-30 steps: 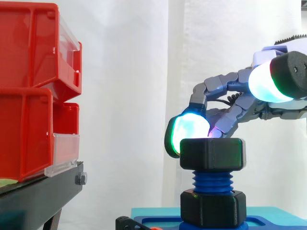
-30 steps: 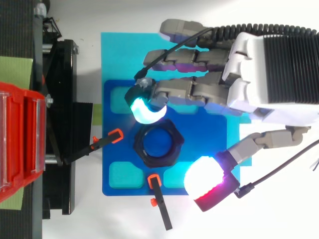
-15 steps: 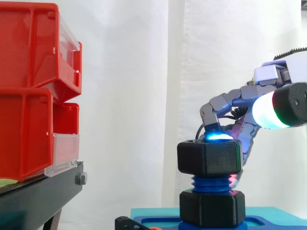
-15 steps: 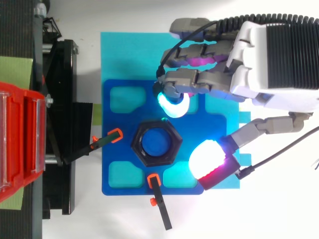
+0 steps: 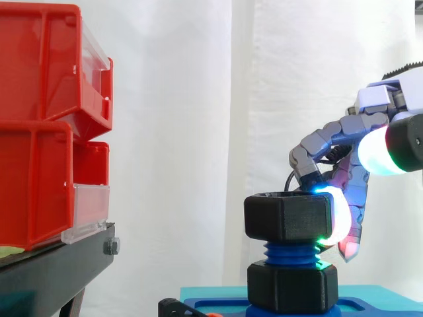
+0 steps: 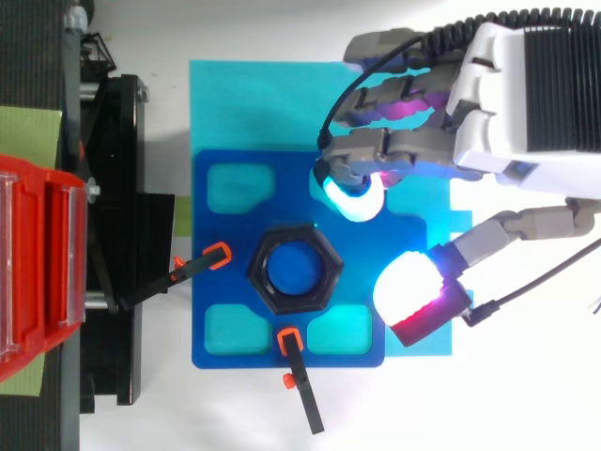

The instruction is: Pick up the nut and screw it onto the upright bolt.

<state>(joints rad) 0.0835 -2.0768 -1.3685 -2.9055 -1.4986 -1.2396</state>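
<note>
**Nut on bolt, hand clear of it**

Nut point(image 6: 269, 285), a black hex, sits at the middle of the blue plate point(image 6: 225, 235), ringing the blue top of the bolt point(image 6: 293, 268). From the side, the nut point(image 5: 287, 216) sits level, high on the bolt's threads point(image 5: 293, 253). A few turns are bare between it and a second black hex point(image 5: 293, 287) at the plate.

The hand point(image 6: 507, 103) has its fingers curled and bunched together, with the thumb held apart. It grips nothing.
- **Top view:** the cyan pad point(image 6: 355, 199) hangs near the plate's upper right corner, apart from the nut. The thumb pad point(image 6: 413, 291) is over the plate's right edge, also apart from it.
- **Side view:** a lit pad point(image 5: 337, 218) overlaps the nut's right edge, so contact can't be read there. The pad's height relative to the nut is clear: level with it.

Two orange-tipped clamps point(image 6: 218, 252) point(image 6: 289, 338) point at the nut from the left and from below. A cyan mat point(image 6: 244, 103) lies under the plate.

- **Cut off:** the palm runs off the right edge in both views. The red bins point(image 5: 39, 132) are cut by the left edge. In the side view the frame bottom cuts the plate.
</note>
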